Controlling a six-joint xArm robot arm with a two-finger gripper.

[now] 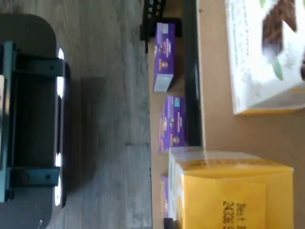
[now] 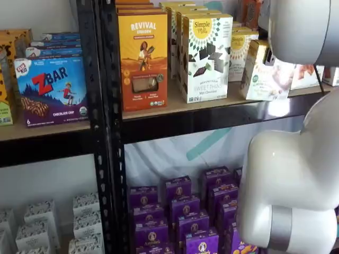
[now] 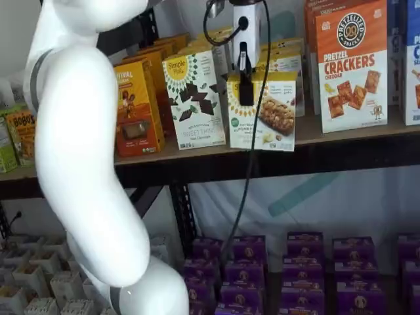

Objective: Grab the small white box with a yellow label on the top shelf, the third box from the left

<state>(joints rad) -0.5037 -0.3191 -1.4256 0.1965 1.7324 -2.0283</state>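
The small white box (image 3: 270,121) with its yellow sunburst logo is at the front edge of the top shelf (image 3: 197,156), third in its row. My gripper (image 3: 247,95) comes down from above. One black finger lies against the box's front face; the other is hidden behind it. The jaws are shut on the box. In a shelf view the box (image 2: 261,74) leans out of line with its neighbours over the shelf board (image 2: 175,106), and the arm hides the fingers. In the wrist view the box's yellow top (image 1: 228,191) fills the near corner over the tan board (image 1: 238,129).
A taller white box with dark squares (image 3: 193,98) (image 2: 206,55) stands just left of the held box, with an orange box (image 3: 134,108) further left. A pretzel cracker box (image 3: 351,65) stands to its right. Purple boxes (image 3: 295,262) fill the level below. The white arm (image 3: 85,164) (image 2: 291,185) blocks much of both shelf views.
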